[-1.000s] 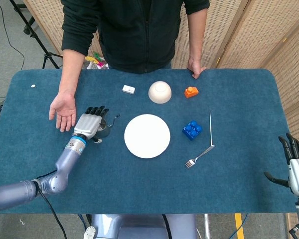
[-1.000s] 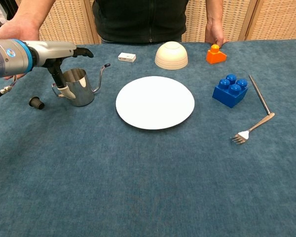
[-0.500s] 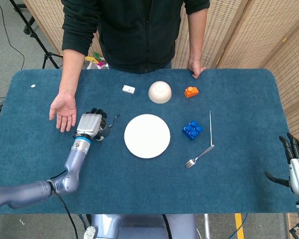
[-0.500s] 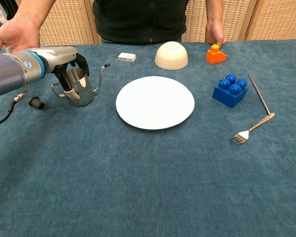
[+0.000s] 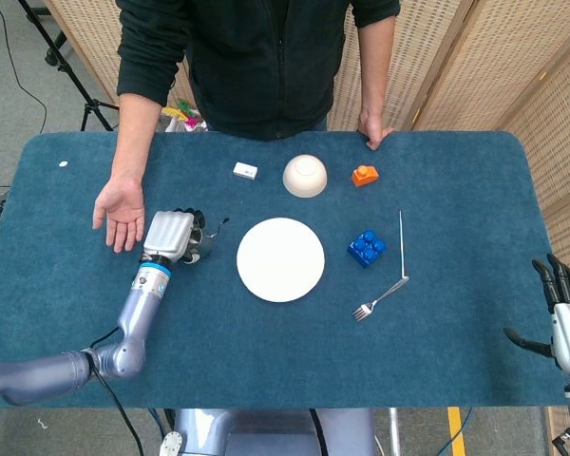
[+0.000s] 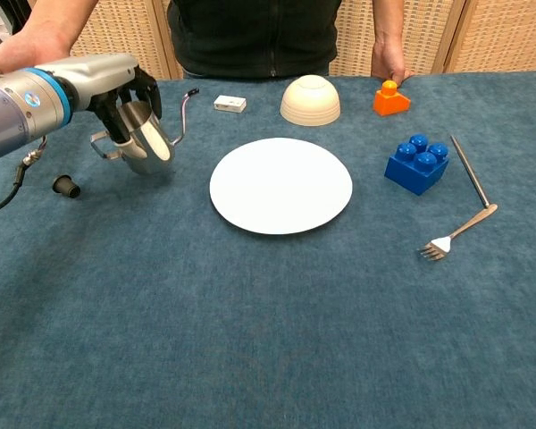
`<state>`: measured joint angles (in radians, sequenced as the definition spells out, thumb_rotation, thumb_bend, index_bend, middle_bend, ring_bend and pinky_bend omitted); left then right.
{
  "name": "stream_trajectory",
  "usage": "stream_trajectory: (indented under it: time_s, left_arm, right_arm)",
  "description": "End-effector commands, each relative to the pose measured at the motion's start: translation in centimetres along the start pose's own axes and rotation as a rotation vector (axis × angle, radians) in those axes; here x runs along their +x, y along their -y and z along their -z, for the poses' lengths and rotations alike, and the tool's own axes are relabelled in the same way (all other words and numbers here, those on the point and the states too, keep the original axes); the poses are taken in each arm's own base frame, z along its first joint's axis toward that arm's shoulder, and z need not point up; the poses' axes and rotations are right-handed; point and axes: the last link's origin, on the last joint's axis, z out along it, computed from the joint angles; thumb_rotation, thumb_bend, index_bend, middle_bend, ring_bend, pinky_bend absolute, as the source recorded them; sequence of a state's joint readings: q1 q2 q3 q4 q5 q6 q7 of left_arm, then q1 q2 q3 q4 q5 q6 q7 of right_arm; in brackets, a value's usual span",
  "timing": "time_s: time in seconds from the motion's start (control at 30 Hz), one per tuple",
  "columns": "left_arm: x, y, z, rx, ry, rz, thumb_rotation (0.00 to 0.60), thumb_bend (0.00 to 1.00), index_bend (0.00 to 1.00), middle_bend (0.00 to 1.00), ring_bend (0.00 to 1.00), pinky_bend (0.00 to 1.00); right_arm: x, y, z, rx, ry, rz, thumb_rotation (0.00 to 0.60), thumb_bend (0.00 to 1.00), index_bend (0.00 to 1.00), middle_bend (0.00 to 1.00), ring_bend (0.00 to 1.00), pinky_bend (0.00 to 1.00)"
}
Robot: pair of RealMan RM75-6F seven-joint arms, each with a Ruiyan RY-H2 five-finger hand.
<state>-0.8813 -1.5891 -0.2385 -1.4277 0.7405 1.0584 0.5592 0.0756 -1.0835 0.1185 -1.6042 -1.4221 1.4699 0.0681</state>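
My left hand (image 6: 116, 85) (image 5: 174, 235) grips a small steel gooseneck pitcher (image 6: 148, 141) from the side and holds it tilted, off the blue tabletop, spout (image 6: 184, 109) pointing right. In the head view the hand covers most of the pitcher (image 5: 207, 243). A person's open palm (image 5: 119, 215) is held above the table just left of my hand. A small black cap (image 6: 65, 186) sits on the cloth below the pitcher's left. My right hand (image 5: 565, 318) hangs open at the table's right front edge, holding nothing.
A white plate (image 6: 280, 184) lies at centre. Behind it are an upturned cream bowl (image 6: 310, 99), a small white box (image 6: 230, 104) and an orange block (image 6: 390, 98). A blue brick (image 6: 416, 164) and a fork (image 6: 460, 226) lie right. A person stands at the far edge.
My left hand closed its fingers around the pitcher, then lifted and tilted it off the table. The right hand stayed still.
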Motion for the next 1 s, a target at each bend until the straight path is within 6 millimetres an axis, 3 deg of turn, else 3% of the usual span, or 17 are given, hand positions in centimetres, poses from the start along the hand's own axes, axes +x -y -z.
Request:
stream_trajectory:
  time_s: [0.03, 0.13, 0.23, 0.33, 0.43, 0.67, 1.0]
  left_arm:
    - [2.1, -1.0, 1.7, -0.08, -0.069, -0.012, 0.6, 0.26, 0.67, 0.55, 0.39, 0.5]
    - [4.6, -1.7, 3.4, -0.132, -0.155, -0.049, 0.6, 0.26, 0.67, 0.55, 0.39, 0.5]
    - [6.4, -1.1, 4.9, -0.13, -0.206, -0.108, 0.6, 0.26, 0.67, 0.55, 0.39, 0.5]
    - [8.0, 0.3, 5.9, -0.097, -0.259, -0.184, 0.6, 0.26, 0.67, 0.55, 0.39, 0.5]
    - [9.4, 3.4, 7.1, -0.026, -0.287, -0.237, 0.6, 0.26, 0.67, 0.55, 0.39, 0.5]
    - [8.7, 7.6, 7.5, 0.042, -0.224, -0.214, 0.6, 0.26, 0.67, 0.55, 0.39, 0.5]
    - [6.4, 10.3, 7.1, 0.082, -0.153, -0.194, 0.6, 0.25, 0.67, 0.55, 0.39, 0.5]
  right_arm:
    - [0.0, 0.0, 0.0, 0.002, 0.002, -0.001, 0.6, 0.0, 0.0, 0.0, 0.0, 0.0]
    - [0.0, 0.1, 0.1, 0.007, 0.003, -0.002, 0.6, 0.0, 0.0, 0.0, 0.0, 0.0]
    - [0.0, 0.2, 0.2, 0.01, 0.003, -0.003, 0.6, 0.0, 0.0, 0.0, 0.0, 0.0]
    - [0.1, 0.2, 0.2, 0.013, 0.003, -0.005, 0.6, 0.0, 0.0, 0.0, 0.0, 0.0]
    - [0.1, 0.4, 0.3, 0.021, 0.003, -0.008, 0.6, 0.0, 0.0, 0.0, 0.0, 0.0]
    - [-0.1, 0.6, 0.4, 0.03, 0.008, -0.005, 0.6, 0.0, 0.0, 0.0, 0.0, 0.0]
    - [-0.1, 0.5, 0.3, 0.02, 0.006, -0.002, 0.6, 0.0, 0.0, 0.0, 0.0, 0.0]
